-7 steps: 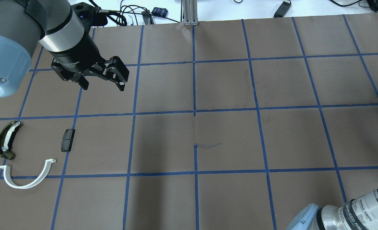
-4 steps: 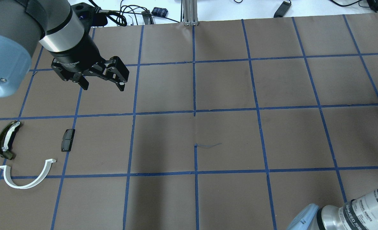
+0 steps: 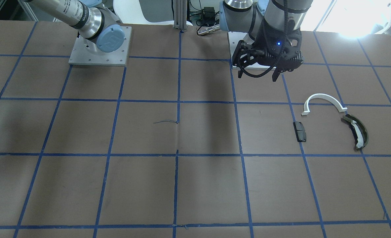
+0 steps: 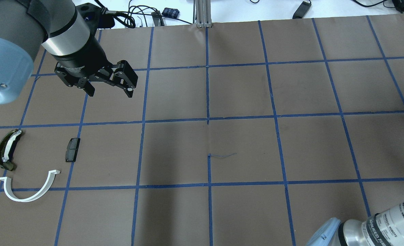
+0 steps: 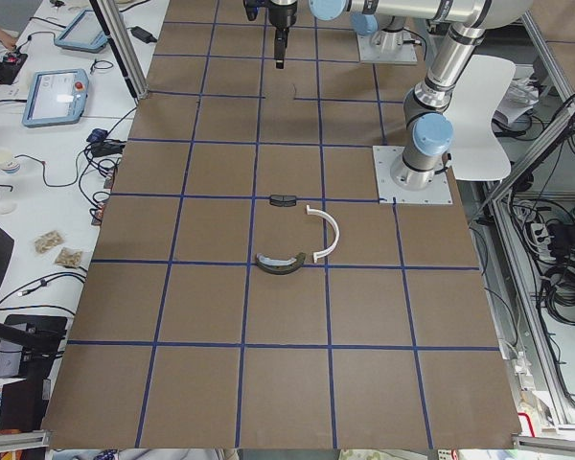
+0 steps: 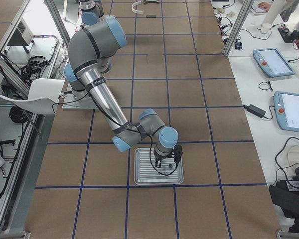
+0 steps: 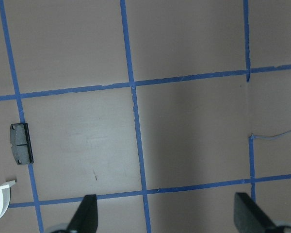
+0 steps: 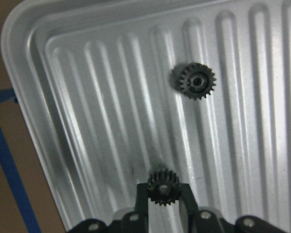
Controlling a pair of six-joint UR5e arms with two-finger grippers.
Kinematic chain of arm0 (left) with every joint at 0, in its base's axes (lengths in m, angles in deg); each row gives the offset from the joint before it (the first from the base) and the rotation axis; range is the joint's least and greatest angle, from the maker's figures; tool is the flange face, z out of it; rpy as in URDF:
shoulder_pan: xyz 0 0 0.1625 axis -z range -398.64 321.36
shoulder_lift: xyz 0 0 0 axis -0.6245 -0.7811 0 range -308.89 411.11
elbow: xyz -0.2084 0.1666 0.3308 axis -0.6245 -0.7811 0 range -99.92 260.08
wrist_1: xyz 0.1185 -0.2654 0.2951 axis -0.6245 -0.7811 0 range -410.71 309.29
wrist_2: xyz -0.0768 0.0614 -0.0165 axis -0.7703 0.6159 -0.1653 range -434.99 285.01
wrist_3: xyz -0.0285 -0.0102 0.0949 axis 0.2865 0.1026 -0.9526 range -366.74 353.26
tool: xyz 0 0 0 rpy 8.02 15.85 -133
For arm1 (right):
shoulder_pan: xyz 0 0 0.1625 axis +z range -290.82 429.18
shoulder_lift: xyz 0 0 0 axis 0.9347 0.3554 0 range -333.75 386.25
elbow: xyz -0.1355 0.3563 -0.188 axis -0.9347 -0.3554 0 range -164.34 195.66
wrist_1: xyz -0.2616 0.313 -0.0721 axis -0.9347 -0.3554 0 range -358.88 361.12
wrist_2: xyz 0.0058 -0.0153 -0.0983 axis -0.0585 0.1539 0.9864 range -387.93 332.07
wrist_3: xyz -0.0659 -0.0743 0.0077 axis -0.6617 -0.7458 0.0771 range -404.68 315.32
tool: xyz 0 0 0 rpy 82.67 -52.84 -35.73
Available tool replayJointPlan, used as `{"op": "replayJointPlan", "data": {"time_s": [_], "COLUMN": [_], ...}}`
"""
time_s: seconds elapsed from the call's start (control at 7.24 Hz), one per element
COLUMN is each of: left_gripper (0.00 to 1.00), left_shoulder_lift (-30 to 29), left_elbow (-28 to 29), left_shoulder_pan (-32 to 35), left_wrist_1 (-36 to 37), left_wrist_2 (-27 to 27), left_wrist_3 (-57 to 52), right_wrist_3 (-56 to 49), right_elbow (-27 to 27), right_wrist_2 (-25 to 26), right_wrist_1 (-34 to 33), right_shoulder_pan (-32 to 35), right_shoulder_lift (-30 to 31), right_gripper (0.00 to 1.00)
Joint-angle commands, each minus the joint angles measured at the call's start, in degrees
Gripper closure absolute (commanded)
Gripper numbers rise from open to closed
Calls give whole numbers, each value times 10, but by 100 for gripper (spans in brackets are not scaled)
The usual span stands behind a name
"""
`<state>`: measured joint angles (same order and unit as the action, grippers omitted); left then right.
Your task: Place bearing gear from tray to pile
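In the right wrist view my right gripper (image 8: 163, 196) is shut on a small dark bearing gear (image 8: 163, 186), held over the ribbed metal tray (image 8: 87, 121). A second dark gear (image 8: 194, 81) lies on the tray farther in. The exterior right view shows this gripper (image 6: 165, 162) over the tray (image 6: 142, 177). The pile lies at the overhead view's left: a white half-ring (image 4: 29, 193), a dark olive curved piece (image 4: 6, 150) and a black block (image 4: 72, 149). My left gripper (image 4: 109, 91) is open and empty, hanging above the table beyond the pile.
The table is brown paper with a blue tape grid (image 4: 208, 119). The left arm's base plate (image 3: 261, 62) sits behind the left gripper. Cables and an aluminium post (image 4: 203, 13) stand past the table's far edge. Operator desks with tablets (image 6: 274, 59) line the far side.
The right arm's elbow at the overhead view's lower right has not moved. The left arm and the pile have not moved.
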<state>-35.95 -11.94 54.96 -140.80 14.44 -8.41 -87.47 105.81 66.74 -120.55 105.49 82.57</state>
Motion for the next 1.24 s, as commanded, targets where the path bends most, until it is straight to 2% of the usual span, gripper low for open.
{"op": "replayJointPlan", "data": {"time_s": [0.0,0.14,0.41,0.69,0.83,1.1], "left_gripper": [0,0,0,0,0,0], "left_shoulder_lift": [0,2,2,2,1,1], "left_elbow": [-1,-3,-3,-3,-3,-3], "left_shoulder_pan": [0,0,0,0,0,0], "left_wrist_1": [0,0,0,0,0,0], "left_wrist_2": [0,0,0,0,0,0], "left_wrist_3": [0,0,0,0,0,0], "right_wrist_3": [8,10,13,135,202,450], "right_elbow": [5,5,5,21,34,28], "right_wrist_2": [-10,-36,-42,-43,-43,-55], "right_wrist_1": [34,82,176,222,222,217], "right_shoulder_pan": [10,34,138,239,288,439], "right_shoulder_lift": [64,86,125,169,185,208], "right_gripper": [85,83,83,83,83,83]}}
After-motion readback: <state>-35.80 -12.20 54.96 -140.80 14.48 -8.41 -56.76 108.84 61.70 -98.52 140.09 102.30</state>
